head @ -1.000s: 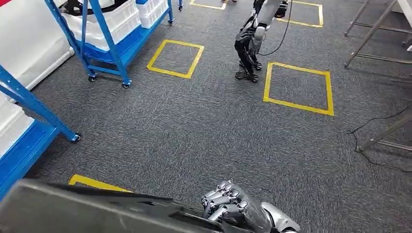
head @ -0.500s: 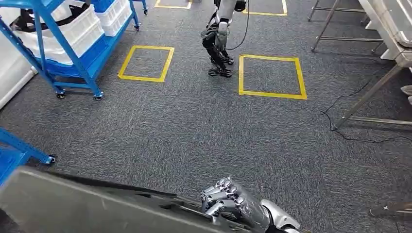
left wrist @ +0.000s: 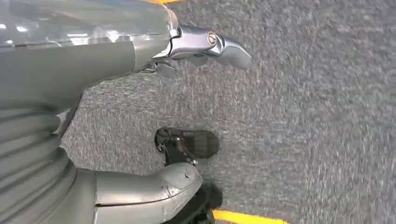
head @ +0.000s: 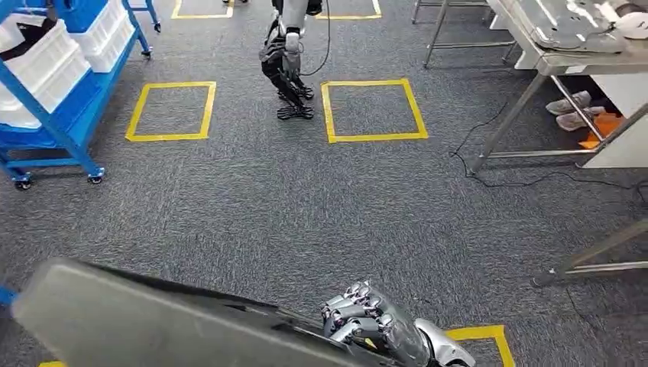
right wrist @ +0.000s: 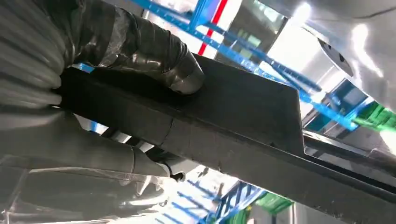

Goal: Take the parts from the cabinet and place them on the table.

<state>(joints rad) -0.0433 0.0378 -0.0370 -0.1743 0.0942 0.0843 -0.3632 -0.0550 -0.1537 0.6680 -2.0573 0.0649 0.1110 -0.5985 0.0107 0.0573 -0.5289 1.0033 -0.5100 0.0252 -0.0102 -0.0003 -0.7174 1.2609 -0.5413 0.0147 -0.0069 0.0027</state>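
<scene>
A large dark grey panel [head: 153,321] stretches across the bottom of the head view, tilted, its left end higher. My right hand [head: 374,321] grips its right end; the right wrist view has my right hand [right wrist: 116,51] wrapped over the panel's dark edge [right wrist: 233,116]. In the left wrist view my left hand [left wrist: 70,116] hangs open, the thumb [left wrist: 159,186] held apart over the carpet. The steel table [head: 581,61] stands at the far right, with metal parts [head: 565,19] on it.
A blue cabinet on wheels [head: 46,115] with white bins stands at the far left. Another robot's legs [head: 286,69] stand ahead between yellow taped squares [head: 172,111]. A cable [head: 520,180] trails by the table legs, and a person's shoes [head: 573,107] sit under the table.
The camera has swung to the right: the cabinet slid toward the left edge and the steel table came into view. The panel and my right hand keep their place in the picture.
</scene>
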